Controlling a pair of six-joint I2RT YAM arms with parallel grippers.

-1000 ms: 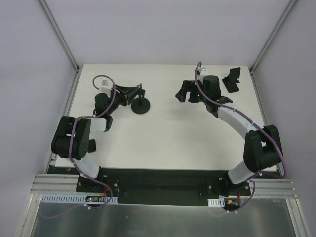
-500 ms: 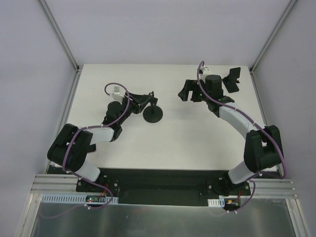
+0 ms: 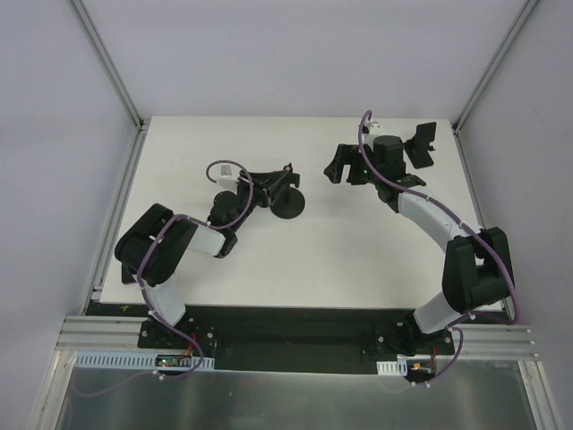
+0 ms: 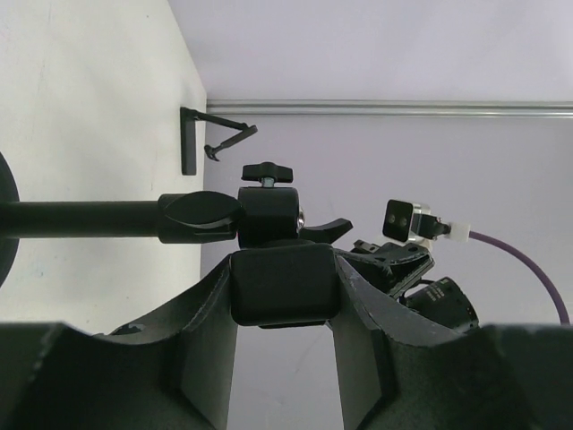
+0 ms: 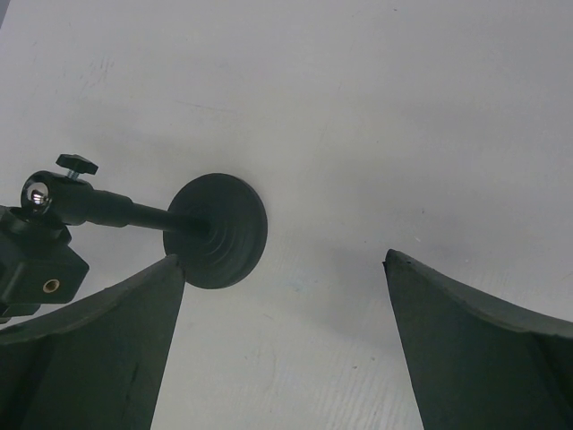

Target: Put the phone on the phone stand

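Observation:
The phone stand (image 3: 421, 145), small, black and L-shaped, sits at the table's back right corner. It also shows side-on in the left wrist view (image 4: 190, 143). A flat black slab, likely the phone, lies at the table's front left, partly hidden by my left arm. My left gripper (image 3: 269, 185) is shut on the black block (image 4: 282, 287) at the head of a pole mount with a round base (image 3: 288, 204), near the table's middle. My right gripper (image 3: 345, 167) is open and empty, just right of that mount. Through its jaws (image 5: 282, 260) I see bare table and the mount's disc (image 5: 219, 228).
The white table (image 3: 358, 251) is walled by grey panels with metal posts at the back corners (image 3: 139, 121). The right arm's elbow (image 3: 474, 260) stands at the right edge. A black base plate (image 3: 286, 327) runs along the near edge.
My left arm has swung right, carrying the round-base mount from the back left toward the table's middle. The right arm has barely moved.

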